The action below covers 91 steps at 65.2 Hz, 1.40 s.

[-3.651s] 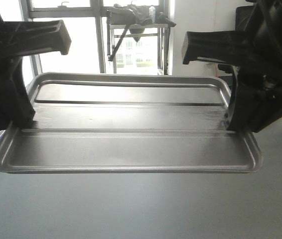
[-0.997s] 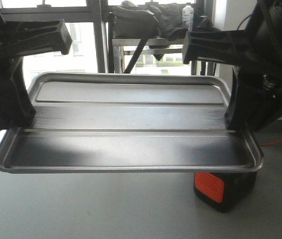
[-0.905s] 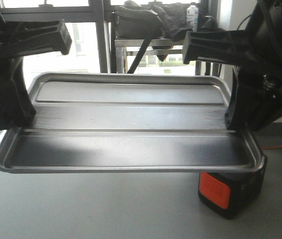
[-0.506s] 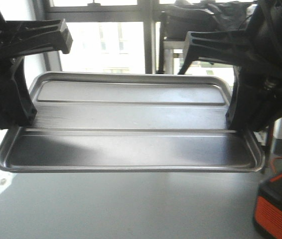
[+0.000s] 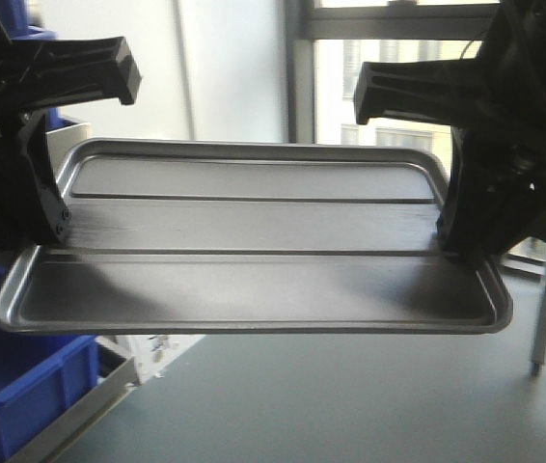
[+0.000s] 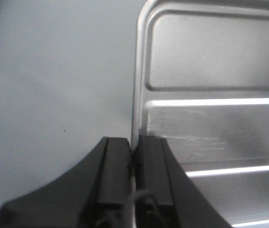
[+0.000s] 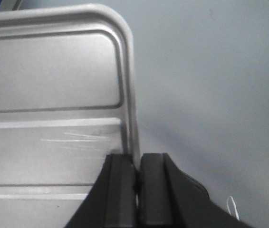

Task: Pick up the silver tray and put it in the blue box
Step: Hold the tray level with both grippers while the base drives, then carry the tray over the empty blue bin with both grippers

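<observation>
The silver tray [image 5: 254, 275] hangs level in the air across the front view, ribs running along its base. My left gripper [image 5: 49, 230] is shut on its left rim and my right gripper [image 5: 451, 239] is shut on its right rim. In the left wrist view the gripper [image 6: 133, 148] pinches the tray [image 6: 210, 95] rim between both pads, and the right wrist view shows the other gripper [image 7: 138, 164] clamped on the tray [image 7: 49, 95] rim the same way. Part of the blue box [image 5: 17, 395] shows at the lower left, below the tray's left end.
More blue plastic [image 5: 13, 14] shows at the top left behind my left arm. A pale metal edge [image 5: 85, 410] runs beside the blue box. Grey surface [image 5: 350, 405] lies under the tray. A window [image 5: 398, 106] is behind, and a metal leg [image 5: 541, 318] stands at the right.
The scene behind the tray has slid to the right. The orange and black case has left the view and the blue box has come in at the lower left. Both grippers still hold the tray.
</observation>
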Each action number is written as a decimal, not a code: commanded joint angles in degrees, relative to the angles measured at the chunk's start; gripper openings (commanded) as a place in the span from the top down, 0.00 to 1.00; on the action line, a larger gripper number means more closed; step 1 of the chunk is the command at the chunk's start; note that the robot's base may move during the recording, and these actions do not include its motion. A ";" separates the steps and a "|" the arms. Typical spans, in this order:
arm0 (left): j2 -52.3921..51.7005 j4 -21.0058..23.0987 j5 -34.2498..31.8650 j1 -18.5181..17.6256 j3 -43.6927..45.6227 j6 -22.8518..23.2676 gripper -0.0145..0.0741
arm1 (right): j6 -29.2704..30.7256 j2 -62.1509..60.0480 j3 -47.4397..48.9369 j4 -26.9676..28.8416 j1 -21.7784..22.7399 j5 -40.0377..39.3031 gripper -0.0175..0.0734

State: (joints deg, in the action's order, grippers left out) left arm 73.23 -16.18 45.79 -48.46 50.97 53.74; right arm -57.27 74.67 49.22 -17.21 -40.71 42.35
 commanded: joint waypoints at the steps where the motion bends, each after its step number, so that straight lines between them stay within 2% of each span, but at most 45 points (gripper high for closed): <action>1: -1.84 -3.34 3.75 0.09 1.10 0.61 0.85 | -0.03 -1.83 1.04 -4.88 0.58 2.90 0.75; 91: -1.84 -3.34 3.75 0.09 1.10 0.61 0.85 | -0.03 -1.83 1.04 -4.88 0.58 2.90 0.75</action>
State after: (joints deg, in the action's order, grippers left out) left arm 73.23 -16.18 46.11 -48.46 50.97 53.74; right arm -57.27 74.67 49.22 -17.21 -40.71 42.04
